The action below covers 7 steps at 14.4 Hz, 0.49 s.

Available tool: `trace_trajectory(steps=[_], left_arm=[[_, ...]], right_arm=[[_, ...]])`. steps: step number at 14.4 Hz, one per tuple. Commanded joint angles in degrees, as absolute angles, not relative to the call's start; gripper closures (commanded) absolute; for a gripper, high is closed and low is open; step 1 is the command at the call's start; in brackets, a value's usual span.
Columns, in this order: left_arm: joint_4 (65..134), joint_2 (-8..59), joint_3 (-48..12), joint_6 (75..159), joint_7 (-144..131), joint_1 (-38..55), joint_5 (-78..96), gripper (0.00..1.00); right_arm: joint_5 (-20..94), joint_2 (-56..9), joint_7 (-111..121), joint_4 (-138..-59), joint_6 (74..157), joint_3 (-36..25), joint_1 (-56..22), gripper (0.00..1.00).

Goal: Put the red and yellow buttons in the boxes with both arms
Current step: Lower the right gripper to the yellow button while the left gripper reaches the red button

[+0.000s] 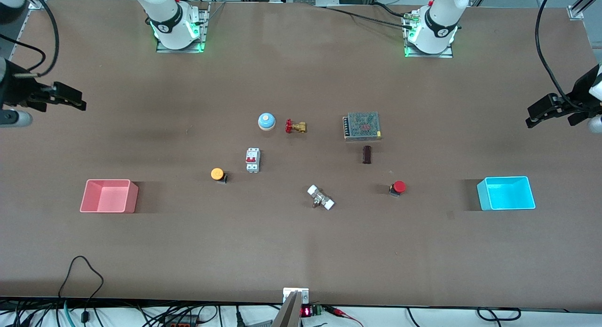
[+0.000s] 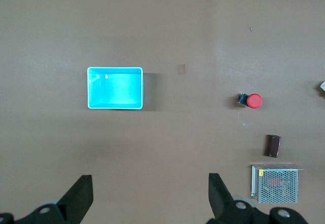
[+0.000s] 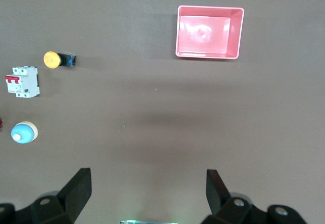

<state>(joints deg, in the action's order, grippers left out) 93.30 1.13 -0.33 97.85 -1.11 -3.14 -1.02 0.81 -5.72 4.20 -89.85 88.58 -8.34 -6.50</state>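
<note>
The red button (image 1: 399, 187) lies on its side between the table's middle and the cyan box (image 1: 506, 193); both show in the left wrist view, button (image 2: 252, 100) and box (image 2: 115, 88). The yellow button (image 1: 217, 174) lies on its side toward the pink-red box (image 1: 108, 195); both show in the right wrist view, button (image 3: 53, 59) and box (image 3: 209, 32). My left gripper (image 1: 534, 115) is open and empty, high over the left arm's end of the table. My right gripper (image 1: 77, 100) is open and empty, high over the right arm's end.
Around the middle stand a blue-and-white bell (image 1: 266, 121), a brass valve with red handwheel (image 1: 296, 126), a white breaker (image 1: 252, 160), a mesh power supply (image 1: 362, 126), a dark cylinder (image 1: 367, 154) and a white connector (image 1: 320, 197).
</note>
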Motion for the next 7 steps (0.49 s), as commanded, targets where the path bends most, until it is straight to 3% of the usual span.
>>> trace_trajectory(steps=[1, 7], left_arm=[[93.69, 1.75, -0.79, 97.56, -1.23, -3.25, -1.32, 0.00], [92.90, 11.59, -4.47, 101.60, -4.21, -1.94, 1.41, 0.00]], right_arm=[[0.26, -8.34, 3.43, -90.09, 92.88, -8.09, -9.39, 0.00], [1.49, -16.60, -0.34, -90.09, 100.36, -8.09, -15.55, 0.00]])
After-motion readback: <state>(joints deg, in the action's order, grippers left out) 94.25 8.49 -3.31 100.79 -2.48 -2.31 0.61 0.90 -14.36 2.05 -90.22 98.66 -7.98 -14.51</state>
